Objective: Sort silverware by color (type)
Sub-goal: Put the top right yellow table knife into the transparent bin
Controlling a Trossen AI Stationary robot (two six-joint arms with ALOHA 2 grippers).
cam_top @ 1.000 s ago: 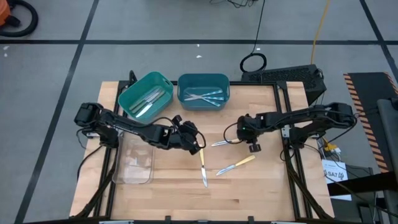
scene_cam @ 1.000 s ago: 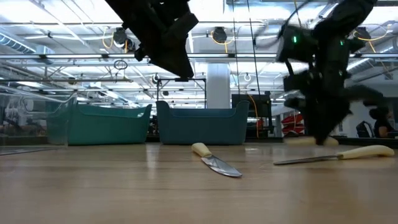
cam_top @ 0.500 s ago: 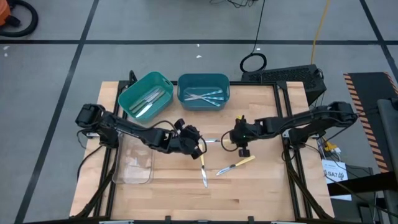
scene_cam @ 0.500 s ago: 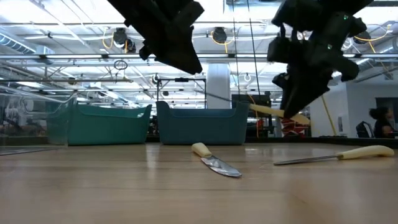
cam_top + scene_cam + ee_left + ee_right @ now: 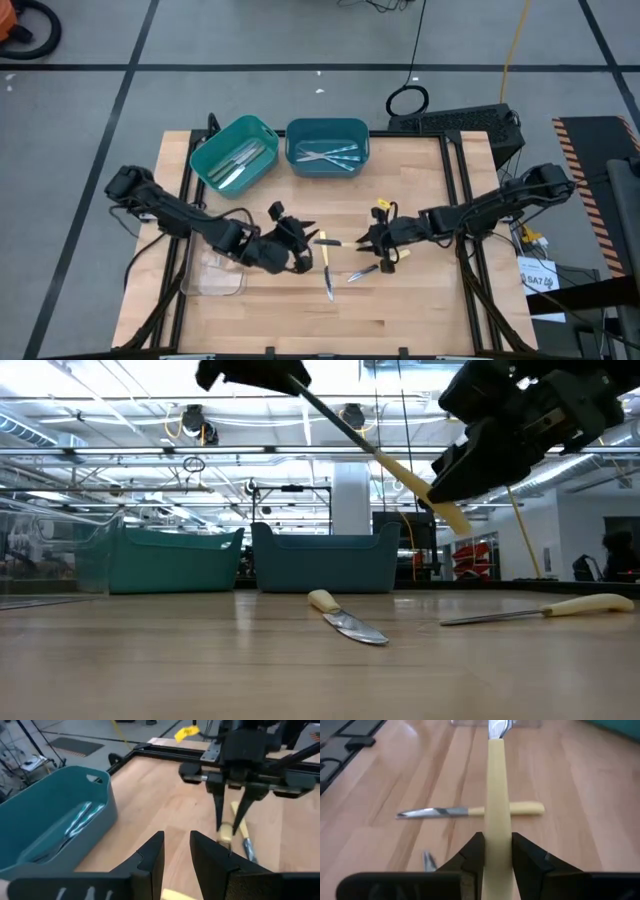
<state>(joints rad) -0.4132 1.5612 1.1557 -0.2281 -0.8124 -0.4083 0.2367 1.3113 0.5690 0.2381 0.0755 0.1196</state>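
The right arm reached in from the table's right edge, stretched long and low toward the middle, its wrist tilted a little downward. The right gripper (image 5: 372, 240) hung clear above the wood, clamped on the handle of a yellow-handled utensil (image 5: 400, 468). In the right wrist view the two fingers (image 5: 472, 852) pressed both sides of that handle, which ran straight ahead to a metal end.

The left arm came from the left edge, slanting across over the clear tray (image 5: 200, 275) to the table's middle. The left gripper (image 5: 305, 243) was also raised and faced the right one, near it. In the low view the held utensil sloped up from the right gripper, and its slim dark end pointed toward the left gripper, whose fingers were partly open and empty.

Two more pieces lay flat on the table (image 5: 420, 320). A yellow-handled knife (image 5: 326, 268) lay below the gap between the grippers, crosswise to the held utensil. A second yellow-handled utensil (image 5: 540, 608) lay just right of it, partly under the right gripper.

At the far edge stood a teal bin (image 5: 248, 122) with pale utensils (image 5: 237, 165) inside, and close by it on the right a darker teal bin (image 5: 327, 122) with light-blue utensils (image 5: 328, 156)
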